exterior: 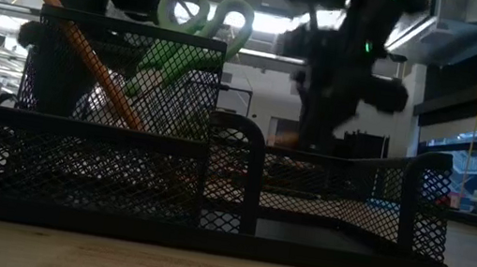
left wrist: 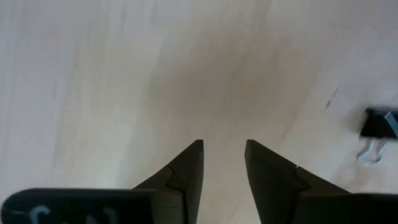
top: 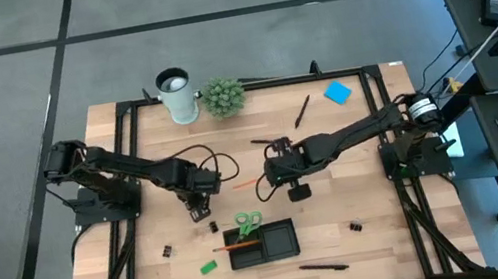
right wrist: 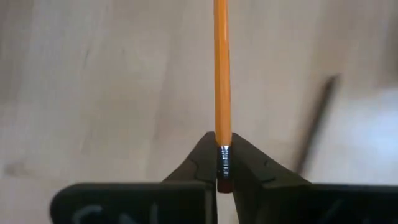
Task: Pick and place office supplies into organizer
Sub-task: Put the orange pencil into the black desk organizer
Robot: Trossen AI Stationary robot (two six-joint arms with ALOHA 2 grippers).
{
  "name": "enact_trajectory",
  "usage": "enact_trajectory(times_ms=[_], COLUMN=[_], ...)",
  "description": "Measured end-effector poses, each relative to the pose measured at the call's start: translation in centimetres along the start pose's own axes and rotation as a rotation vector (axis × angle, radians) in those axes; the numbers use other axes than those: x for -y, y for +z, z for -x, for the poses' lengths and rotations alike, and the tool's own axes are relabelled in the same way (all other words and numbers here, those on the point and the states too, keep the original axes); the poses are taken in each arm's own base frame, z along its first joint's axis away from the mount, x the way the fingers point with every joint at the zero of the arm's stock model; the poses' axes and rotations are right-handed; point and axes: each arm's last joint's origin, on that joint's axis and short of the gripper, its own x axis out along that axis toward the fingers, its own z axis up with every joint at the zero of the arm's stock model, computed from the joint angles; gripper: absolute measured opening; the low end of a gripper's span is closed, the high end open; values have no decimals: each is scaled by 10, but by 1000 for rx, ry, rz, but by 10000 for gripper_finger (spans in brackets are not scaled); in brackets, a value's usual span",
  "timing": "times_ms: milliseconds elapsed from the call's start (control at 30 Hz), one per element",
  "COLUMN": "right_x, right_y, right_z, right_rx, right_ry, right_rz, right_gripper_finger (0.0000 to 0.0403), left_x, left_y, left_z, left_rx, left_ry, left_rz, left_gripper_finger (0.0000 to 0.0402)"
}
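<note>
One orange pencil [right wrist: 222, 74] in right gripper [right wrist: 223, 163], seemingly mid-table

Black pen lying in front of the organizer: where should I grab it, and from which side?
Mid-barrel, coming straight down from above with the jaws across its width. The black pen lies flat on the table, long and thin, apart from the organizer, so only its sides offer grip.
</note>
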Motion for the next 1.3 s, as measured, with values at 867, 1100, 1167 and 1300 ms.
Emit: enact_trajectory(times_ms=[867,1100,1167,1300], right_x=[-38,-78,-89,-108], right_y=[45,46,49,55], right_z=[207,209,203,183], right_rx=[123,166,152,89], right_ry=[-296,-195,-165,-152], right_rz=[275,216,204,232], right_gripper_finger=[25,25,25,25], left_x=[31,33,33,33], left_y=[-34,-36,-36,-36], left_z=[2,2,2,2], left_rx=[-138,-137,-137,-136], left_ry=[-18,-19,-19,-22], left_rz=[195,170,163,126], left_gripper_finger=[113,113,113,113])
